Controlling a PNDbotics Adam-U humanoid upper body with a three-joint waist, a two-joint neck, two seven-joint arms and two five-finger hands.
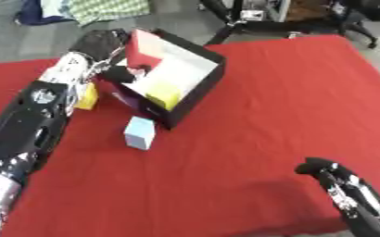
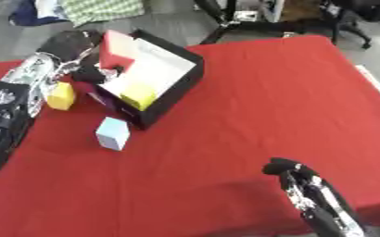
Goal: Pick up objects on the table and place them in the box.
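Note:
A black box [image 1: 195, 95] with a white inside stands on the red table, back left. A red block [image 1: 147, 48] leans at the box's left wall, and my left hand [image 1: 104, 44] is curled round it at the rim. A yellow-green block [image 1: 164, 98] lies inside the box near its front. On the cloth beside the box lie a yellow block [image 2: 61, 96], partly behind my left arm, and a pale blue block [image 1: 140, 133] in front of the box. My right hand [image 1: 325, 170] hovers above the table at the bottom right, fingers curled, holding nothing.
The red cloth [image 1: 290, 102] covers the table to its right edge. Beyond the far edge are a grey floor, a checked cloth [image 1: 108, 9] and black chair legs [image 1: 225, 28]. My left forearm [image 1: 31, 125] lies along the table's left side.

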